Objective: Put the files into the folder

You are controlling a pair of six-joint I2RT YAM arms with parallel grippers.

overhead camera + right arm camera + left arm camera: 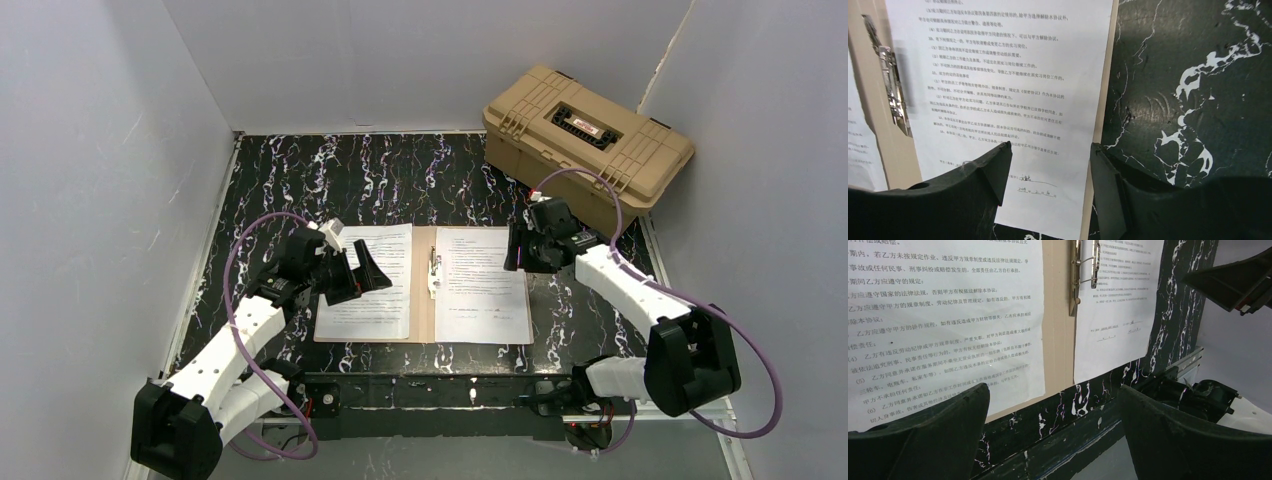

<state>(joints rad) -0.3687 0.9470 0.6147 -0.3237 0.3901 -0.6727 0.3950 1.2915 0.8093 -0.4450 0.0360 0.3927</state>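
Left pincer [1053, 390], right pincer [1050, 150]: open, empty. I might snag floppy right sheet [483, 285], dragging it off folder [424, 300].

Counter [300, 170]: black surface with white marble-pattern veining. It is enclosed on three sides by plain white panels: left wall [100, 150], back wall [400, 60], right wall [770, 100]. Lighting is even and diffuse. A dark rail [430, 392] runs along the near edge.
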